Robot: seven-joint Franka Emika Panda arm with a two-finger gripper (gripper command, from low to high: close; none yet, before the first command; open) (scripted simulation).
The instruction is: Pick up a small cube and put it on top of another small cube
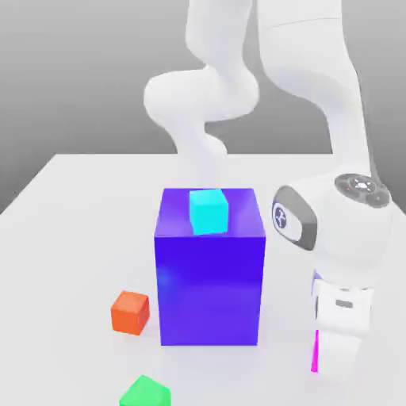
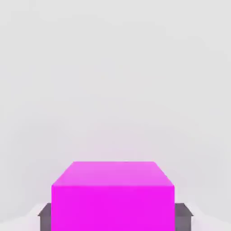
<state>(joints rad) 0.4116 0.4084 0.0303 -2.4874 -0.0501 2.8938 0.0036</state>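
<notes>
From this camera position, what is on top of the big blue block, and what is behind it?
On top of the tall blue block sits a small cyan cube. What stands directly behind the block cannot be seen, because the block covers it.

So, going by the exterior view with 12 at the far side: one cube (image 1: pixel 209 212) sits on top of the box (image 1: pixel 209 293). Off the box, there's a second cube (image 1: pixel 129 312) at 8 o'clock, a third cube (image 1: pixel 147 393) at 7, and a fourth cube (image 2: pixel 113 207) in the gripper (image 1: pixel 337 371) at 4.
</notes>
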